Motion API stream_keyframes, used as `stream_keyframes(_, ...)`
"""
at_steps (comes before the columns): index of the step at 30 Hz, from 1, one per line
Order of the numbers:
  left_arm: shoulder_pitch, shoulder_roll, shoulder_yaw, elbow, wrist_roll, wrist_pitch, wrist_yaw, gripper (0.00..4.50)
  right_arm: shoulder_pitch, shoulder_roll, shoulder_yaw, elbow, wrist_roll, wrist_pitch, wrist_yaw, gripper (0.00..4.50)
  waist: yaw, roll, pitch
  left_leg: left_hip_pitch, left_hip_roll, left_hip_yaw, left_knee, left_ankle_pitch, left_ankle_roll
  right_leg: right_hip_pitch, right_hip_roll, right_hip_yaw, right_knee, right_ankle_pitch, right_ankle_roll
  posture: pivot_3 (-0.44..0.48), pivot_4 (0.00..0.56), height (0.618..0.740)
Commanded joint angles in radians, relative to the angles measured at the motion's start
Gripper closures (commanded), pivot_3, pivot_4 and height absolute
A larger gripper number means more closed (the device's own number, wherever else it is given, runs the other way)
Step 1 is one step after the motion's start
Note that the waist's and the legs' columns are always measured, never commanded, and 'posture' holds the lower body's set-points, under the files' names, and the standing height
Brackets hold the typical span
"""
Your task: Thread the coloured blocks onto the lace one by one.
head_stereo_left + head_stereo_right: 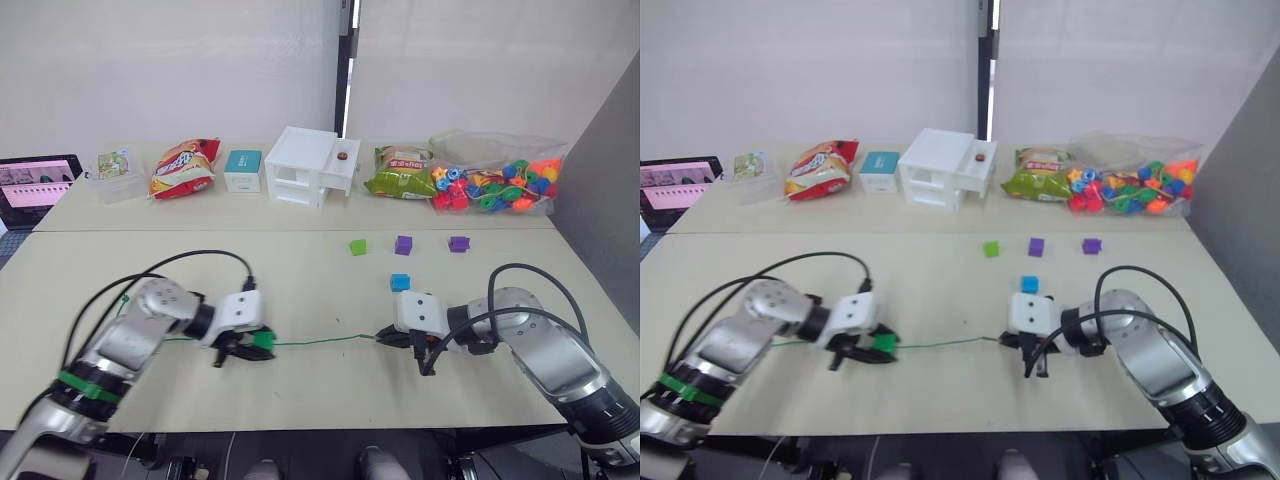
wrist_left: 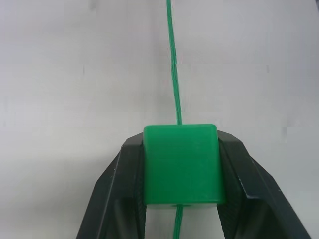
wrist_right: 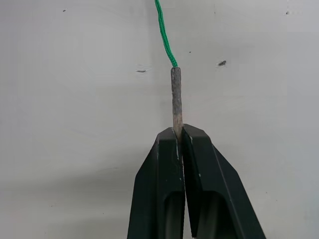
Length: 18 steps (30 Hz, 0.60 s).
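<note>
The left gripper clamps a dark green cube already strung on the green lace, which runs taut along the table to the right gripper, pinched shut on the stiff tip. The blue cube lies just beyond the right gripper, the nearer arm; the light green cube and two purple cubes sit farther back.

Five blocks: one dark green, one light green, one blue, two purple.
</note>
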Motion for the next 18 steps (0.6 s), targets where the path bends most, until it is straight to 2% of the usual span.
stream_keyframes(1,0.012,0.096,0.097,0.215,0.021,-0.207,-0.044,3.28,0.017,-0.009,-0.028,0.001,-0.004,-0.025,-0.007,4.5,-0.002,0.0,0.0,0.0,0.0,0.0,0.0,0.0,0.0,0.0,0.0,0.0,0.0,0.0,0.0,0.0,0.15,0.74)
stream_keyframes(4,0.01,0.156,0.155,0.423,0.024,-0.344,-0.059,3.28,0.032,0.002,-0.017,-0.016,-0.006,-0.019,-0.02,4.5,-0.005,0.0,0.0,0.0,0.0,0.0,0.0,0.0,0.0,-0.001,0.0,0.0,0.0,0.0,0.0,0.0,0.15,0.74)
stream_keyframes(8,-0.01,0.192,0.179,0.556,0.04,-0.422,-0.081,3.28,0.04,0.005,-0.016,-0.03,-0.001,-0.012,-0.022,4.5,-0.005,0.001,0.0,0.0,0.0,0.001,0.0,0.0,0.0,-0.001,0.0,0.0,0.001,0.0,0.0,0.0,0.15,0.74)
stream_keyframes(10,-0.029,0.198,0.189,0.586,0.044,-0.422,-0.081,2.26,0.038,0.009,-0.011,-0.031,-0.002,-0.009,-0.024,4.5,-0.005,0.001,0.0,0.0,0.0,0.0,0.0,0.0,0.0,-0.001,0.0,0.0,0.001,0.0,0.0,0.0,0.15,0.74)
stream_keyframes(13,-0.061,0.191,0.201,0.562,-0.003,-0.318,-0.144,1.27,0.032,0.018,0.002,-0.031,-0.009,-0.009,-0.027,4.5,-0.004,0.001,0.0,0.0,0.0,0.001,0.0,0.0,0.0,-0.001,0.0,0.0,0.001,0.0,0.0,0.0,0.15,0.74)
stream_keyframes(16,-0.088,0.176,0.219,0.514,-0.02,-0.275,-0.137,0.19,0.027,0.029,0.011,-0.041,-0.008,0.004,-0.027,4.5,-0.004,0.001,0.0,0.0,0.0,0.001,0.0,0.0,0.0,-0.001,0.0,0.0,0.002,0.0,0.0,0.0,0.15,0.74)
stream_keyframes(17,-0.095,0.175,0.222,0.488,-0.03,-0.246,-0.142,0.01,0.024,0.034,0.014,-0.046,-0.008,0.011,-0.028,4.5,-0.004,0.0,0.0,0.0,0.0,0.0,0.0,0.0,0.0,-0.001,0.0,0.0,0.002,0.0,0.0,0.0,0.15,0.74)
stream_keyframes(18,-0.101,0.178,0.224,0.43,-0.06,-0.18,-0.164,0.01,0.016,0.04,0.021,-0.056,-0.008,0.028,-0.029,4.5,-0.004,0.0,0.0,0.0,0.0,0.0,0.0,0.0,0.0,-0.001,0.0,-0.001,0.002,0.0,0.0,0.0,0.15,0.74)
